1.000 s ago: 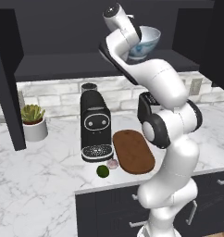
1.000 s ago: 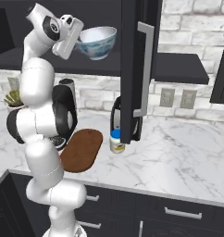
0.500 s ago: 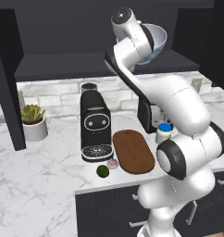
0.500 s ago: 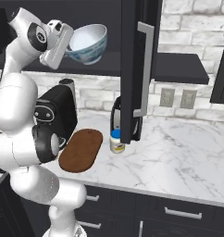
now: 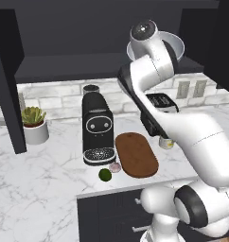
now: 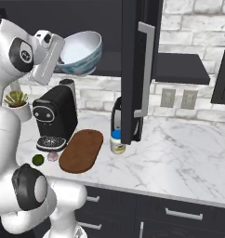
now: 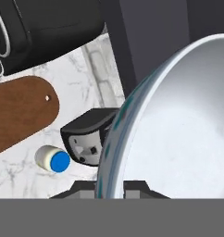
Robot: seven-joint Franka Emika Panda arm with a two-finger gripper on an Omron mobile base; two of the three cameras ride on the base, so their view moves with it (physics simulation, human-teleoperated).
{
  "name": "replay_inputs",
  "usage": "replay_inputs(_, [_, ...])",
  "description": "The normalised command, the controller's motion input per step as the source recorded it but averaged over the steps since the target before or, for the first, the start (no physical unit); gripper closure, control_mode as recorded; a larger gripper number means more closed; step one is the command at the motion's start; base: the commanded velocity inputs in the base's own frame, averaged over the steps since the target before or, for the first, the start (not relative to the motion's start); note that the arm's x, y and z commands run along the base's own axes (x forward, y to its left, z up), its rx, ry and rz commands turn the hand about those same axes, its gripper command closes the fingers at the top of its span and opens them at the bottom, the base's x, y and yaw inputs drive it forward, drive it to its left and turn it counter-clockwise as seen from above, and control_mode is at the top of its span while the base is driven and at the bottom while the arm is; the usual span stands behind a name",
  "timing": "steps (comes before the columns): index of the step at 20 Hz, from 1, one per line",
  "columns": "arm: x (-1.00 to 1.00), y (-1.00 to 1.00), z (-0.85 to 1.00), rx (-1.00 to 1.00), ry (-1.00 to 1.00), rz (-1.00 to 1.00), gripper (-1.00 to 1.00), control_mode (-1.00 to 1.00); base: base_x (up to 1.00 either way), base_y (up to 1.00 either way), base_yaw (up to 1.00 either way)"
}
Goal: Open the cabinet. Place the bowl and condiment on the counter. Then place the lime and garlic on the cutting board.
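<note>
Nearest the counter's point(image 6: 179, 153) front edge, the lime point(image 5: 105, 174) and the garlic point(image 5: 115, 167) lie on the marble just left of the oval cutting board point(image 5: 136, 154), just in front of the coffee machine's point(image 5: 97, 127) base. Farther back, the blue-lidded condiment jar point(image 6: 116, 142) stands on the counter right of the board, beside the toaster point(image 5: 162, 100) and under the cabinet's point(image 6: 137, 65) open door. High above, in front of the dark cabinet opening, the gripper point(image 7: 110, 185) is clamped narrowly on the rim of the pale bowl point(image 6: 81, 52), which is tilted in the air.
</note>
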Motion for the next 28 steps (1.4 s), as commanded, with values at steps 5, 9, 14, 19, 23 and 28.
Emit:
replay_inputs(5, [-1.00,0.00,-0.03,0.01,0.19,-0.06,1.00,-1.00,0.00,0.00,0.00])
replay_inputs(9, [-0.80,0.00,-0.21,0.04,0.24,-0.10,1.00,-1.00,0.00,0.00,0.00])
replay_inputs(14, [-0.20,-0.02,-0.60,0.00,0.25,-0.18,1.00,-1.00,0.00,0.00,0.00])
replay_inputs(19, [-0.12,-0.22,-0.67,0.00,0.23,-0.17,1.00,-1.00,0.00,0.00,0.00])
replay_inputs(23, [-0.09,-0.62,-0.41,0.05,0.14,-0.11,1.00,-1.00,0.00,0.00,0.00])
replay_inputs(28, [-0.33,-0.77,-0.53,0.06,0.07,-0.01,1.00,-1.00,0.00,0.00,0.00])
